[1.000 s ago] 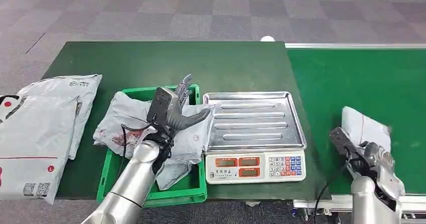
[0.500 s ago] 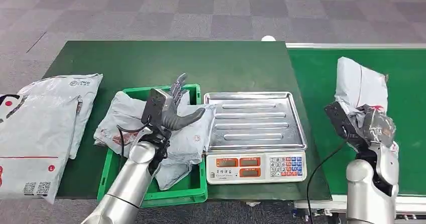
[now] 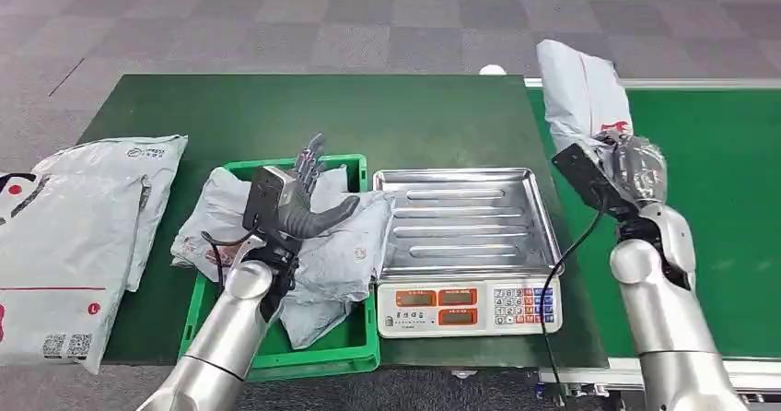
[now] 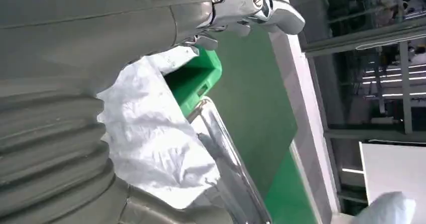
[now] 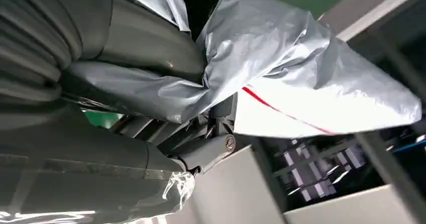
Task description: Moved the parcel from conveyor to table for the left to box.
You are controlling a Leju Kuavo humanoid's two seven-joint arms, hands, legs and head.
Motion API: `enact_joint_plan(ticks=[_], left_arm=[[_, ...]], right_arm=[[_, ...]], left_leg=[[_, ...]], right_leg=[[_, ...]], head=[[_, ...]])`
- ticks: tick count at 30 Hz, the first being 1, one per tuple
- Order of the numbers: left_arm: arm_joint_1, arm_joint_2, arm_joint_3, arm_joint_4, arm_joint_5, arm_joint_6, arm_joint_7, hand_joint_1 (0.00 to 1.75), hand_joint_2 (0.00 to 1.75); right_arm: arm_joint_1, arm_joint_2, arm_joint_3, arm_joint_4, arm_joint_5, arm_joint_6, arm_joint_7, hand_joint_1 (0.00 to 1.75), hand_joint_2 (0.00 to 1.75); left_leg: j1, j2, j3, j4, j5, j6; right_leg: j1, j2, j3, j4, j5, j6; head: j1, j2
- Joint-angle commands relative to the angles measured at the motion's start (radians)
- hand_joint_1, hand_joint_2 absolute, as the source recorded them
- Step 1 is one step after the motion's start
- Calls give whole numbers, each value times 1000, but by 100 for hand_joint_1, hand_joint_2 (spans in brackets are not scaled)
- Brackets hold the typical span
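Grey plastic wrapping marks the parcel [image 3: 582, 93], which the right robot hand [image 3: 631, 167] grips and holds up in the air over the seam between the green table [image 3: 276, 107] and the brighter green conveyor [image 3: 718, 181]. The parcel stands upright above the hand, a red mark showing near where the fingers close on it; in the right wrist view the crumpled film [image 5: 301, 68] is pinched against the thick grey thumb [image 5: 145, 38], with a thin red line across its pale face.

Just left of that arm sits a scale [image 3: 468, 245] — a ribbed steel tray on top, a white front with red displays and a keypad. Beside it, touching its left edge, is a green crate [image 3: 207, 314] holding several more grey bags [image 3: 341, 254], one draped over the crate's rim toward the scale.

Over the crate hovers the left robot hand [image 3: 299, 194], fingers spread apart and holding nothing, thumb pointing toward the scale. Its wrist view shows a white bag [image 4: 150, 143], the crate's corner [image 4: 198, 76] and the steel tray's edge [image 4: 226, 153].

At the table's far left lie two flat pale mailers [image 3: 83, 236], overlapping — the nearer one overhangs the table's front edge.
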Motion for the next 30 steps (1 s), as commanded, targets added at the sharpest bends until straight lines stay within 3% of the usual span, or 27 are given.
enact_joint_plan(ticks=[1, 15, 16, 20, 28, 30], left_arm=[[-68, 49, -52, 101, 19, 7, -9, 0, 175], [-114, 35, -63, 157, 24, 2, -19, 0, 175], [-111, 36, -62, 158, 26, 1, -23, 0, 175], [-84, 43, -54, 143, 24, 1, -36, 0, 175], [-79, 50, -52, 132, 18, 6, -43, 0, 175], [-78, 58, -54, 122, 18, 9, -43, 0, 175]], right_arm=[[108, 42, 365, -72, 96, -54, 49, 175, 175], [201, 43, 457, -219, 146, -23, 78, 175, 175], [220, 37, 458, -238, 172, -47, 84, 0, 175], [258, 30, 407, -248, 173, -80, 101, 0, 175], [178, 63, 315, -106, 77, -49, 84, 0, 175], [114, 71, 289, -22, 16, -22, 66, 0, 175]], left_leg=[[2, 5, 4, -2, -1, -2], [2, 2, 3, -1, -2, -2], [2, 2, 4, -2, -1, -2], [2, 0, 4, -2, -1, -2], [1, 2, 2, -1, -1, -2], [1, 3, 2, -1, -1, -2]], right_leg=[[2, 5, 3, -3, 0, -2], [2, 2, 2, -2, -2, -3], [2, 2, 2, -3, -1, -3], [2, 0, 3, -3, -2, -3], [1, 3, 0, -1, -1, -2], [1, 4, 0, -2, 0, -2]], head=[[0, 0], [0, 0], [0, 0], [0, 0], [0, 0], [0, 0]])
